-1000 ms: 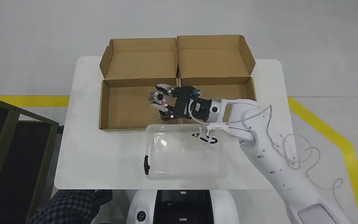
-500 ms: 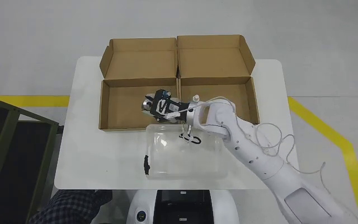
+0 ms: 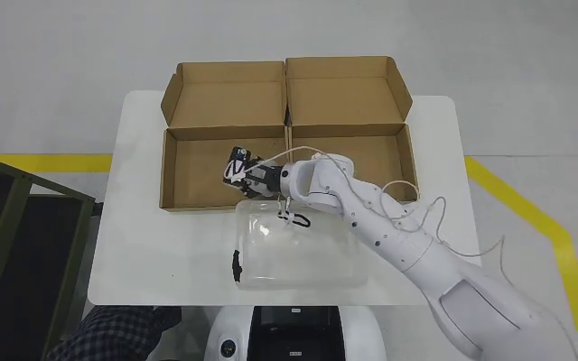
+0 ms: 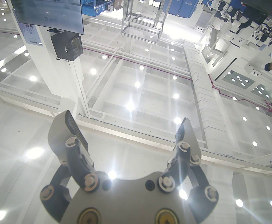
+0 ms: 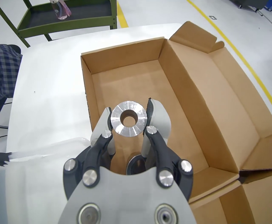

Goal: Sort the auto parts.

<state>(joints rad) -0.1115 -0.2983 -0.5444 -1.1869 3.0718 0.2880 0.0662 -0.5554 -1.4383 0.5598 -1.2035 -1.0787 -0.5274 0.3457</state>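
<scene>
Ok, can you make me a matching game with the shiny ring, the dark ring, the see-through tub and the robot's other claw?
Things:
1. shiny ring
2. left claw
3. clear tub
4. dark ring

Where or how:
A. lying on the floor of the cardboard box
B. open and empty
C. squeezed in the right claw
D. on the white table, next to the box

Pairs: 1-C, 2-B, 3-D, 4-A

No text can be read. Left wrist view: white print on the blue panels (image 4: pixel 180 8) overhead and on a pale placard (image 4: pixel 30 35) fixed to a pillar, both too small to make out. Top view: a yellow line (image 3: pixel 54 162) marks the floor.
</scene>
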